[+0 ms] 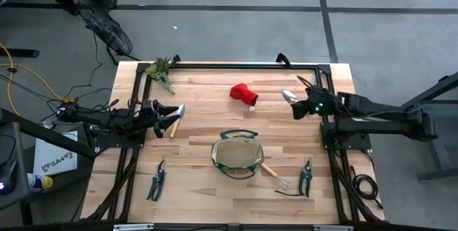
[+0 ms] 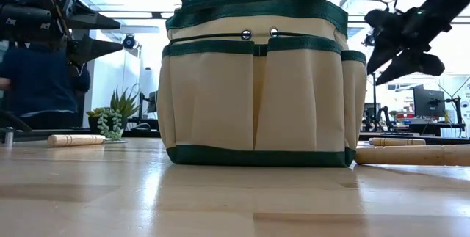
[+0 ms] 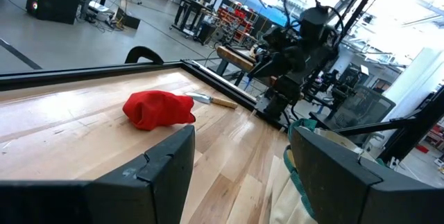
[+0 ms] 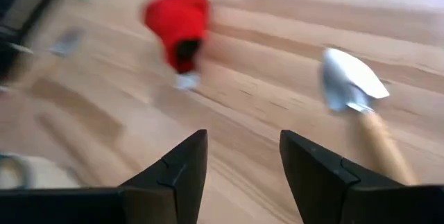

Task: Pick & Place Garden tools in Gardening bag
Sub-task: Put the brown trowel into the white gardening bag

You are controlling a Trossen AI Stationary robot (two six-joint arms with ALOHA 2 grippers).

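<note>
The bag (image 2: 257, 75) stands mid-counter (image 1: 215, 116), between the two pincers. The right pincer (image 4: 243, 161) hangs wide and empty; a trowel (image 4: 354, 92) lies just ahead of it, the red glove (image 4: 177, 26) farther ahead. The left pincer (image 3: 239, 161), also wide and empty, hovers above another trowel (image 1: 175, 120).

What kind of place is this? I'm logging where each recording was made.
Probably a robotics lab or workshop: a wooden worktable in a black frame on a concrete floor, another dark robot arm with equipment racks behind it, and a monitor in the background.
</note>
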